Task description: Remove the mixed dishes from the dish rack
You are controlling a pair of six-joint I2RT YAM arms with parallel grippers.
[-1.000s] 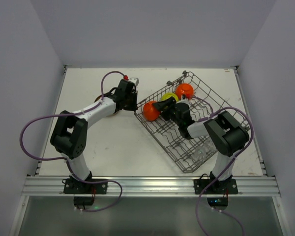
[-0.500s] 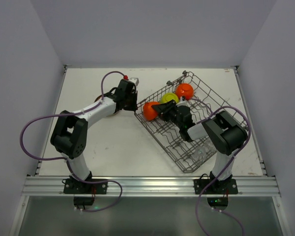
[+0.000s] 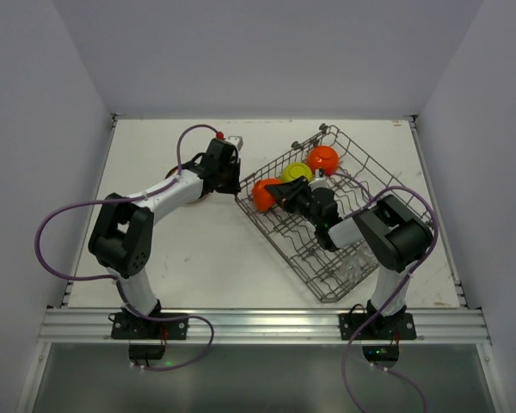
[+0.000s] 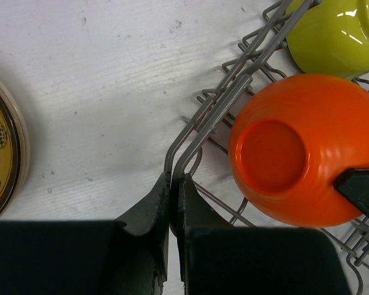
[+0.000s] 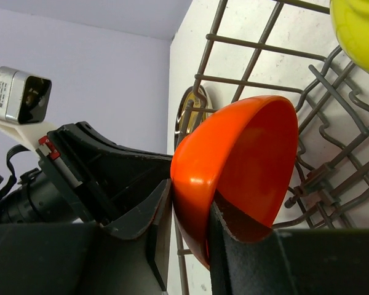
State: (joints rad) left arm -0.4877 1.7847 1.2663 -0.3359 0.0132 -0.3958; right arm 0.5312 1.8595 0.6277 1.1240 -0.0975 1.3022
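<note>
The grey wire dish rack [image 3: 344, 258] lies at an angle on the right of the table. My left gripper [image 4: 174, 184] is shut on the rack's rim wire [image 4: 190, 132] at its left corner. My right gripper [image 5: 187, 224] is closing on the rim of an orange bowl [image 5: 246, 160], which stands on its side in the rack [image 3: 264, 194] and also shows in the left wrist view [image 4: 295, 150]. A yellow-green bowl [image 3: 295, 170] and a second orange bowl [image 3: 322, 158] sit further back in the rack. Clear glasses [image 3: 351, 262] stand at the rack's near end.
A plate with a yellow-brown patterned face [image 4: 1, 157] lies on the white table left of the rack, partly under my left arm [image 3: 181, 191]. A grey wall rises behind the table.
My right gripper has moved a little left and up with the orange bowl, tipping it. The left arm has not moved.
</note>
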